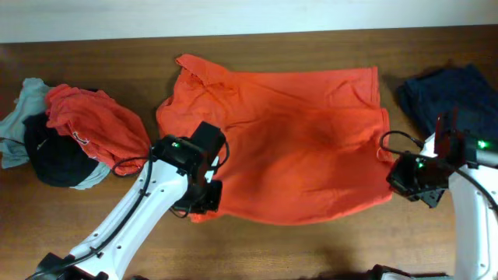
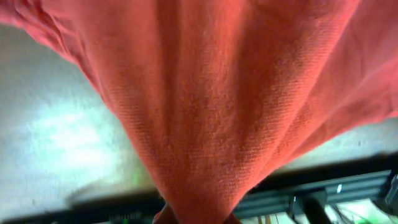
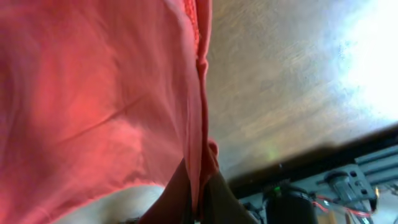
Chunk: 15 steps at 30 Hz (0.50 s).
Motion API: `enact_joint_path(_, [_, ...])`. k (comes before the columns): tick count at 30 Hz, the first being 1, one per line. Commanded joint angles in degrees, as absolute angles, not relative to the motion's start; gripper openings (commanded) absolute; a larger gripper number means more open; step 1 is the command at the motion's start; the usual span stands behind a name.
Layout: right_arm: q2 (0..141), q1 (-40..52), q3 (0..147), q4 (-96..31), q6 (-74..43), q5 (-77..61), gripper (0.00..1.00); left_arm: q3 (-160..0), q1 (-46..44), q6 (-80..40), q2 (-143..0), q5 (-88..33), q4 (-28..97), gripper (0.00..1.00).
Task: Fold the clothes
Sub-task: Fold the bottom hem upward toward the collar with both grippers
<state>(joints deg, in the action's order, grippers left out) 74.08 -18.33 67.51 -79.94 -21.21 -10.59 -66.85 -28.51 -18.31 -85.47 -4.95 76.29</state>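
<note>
The orange-red T-shirt (image 1: 296, 148) is spread on the table (image 1: 311, 249); one corner is clamped by the left fingers (image 1: 199, 205), its side edge by the right fingers (image 1: 391, 169)

No text can be read. The orange shirt (image 1: 303, 148) at the centre shows plain cloth. The red garment (image 1: 97, 117) at nine o'clock bears small white marks (image 1: 81, 141), too blurred to read.

Right hand (image 3: 198, 196) seemingly pinches orange-red T-shirt (image 3: 93, 106) edge
</note>
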Motion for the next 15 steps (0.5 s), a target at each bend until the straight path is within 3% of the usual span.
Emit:
enact_joint_path(1, [70.8, -18.1, 68.4, -82.0, -22.1, -8.4, 0.04, -67.5, -29.2, -19.9, -84.7, -6.8, 79.6, 0.01])
enact_joint_path(8, [69.8, -18.1, 67.8, -80.5, -23.0, -2.1, 0.04, -67.4, -33.1, -21.6, -84.7, -2.0, 78.0, 0.01])
enact_joint_path(15, [72.3, -18.0, 67.3, -71.7, -21.2, -1.6, 0.04, -67.4, -33.1, -24.9, -84.7, 9.3, 66.0, 0.0])
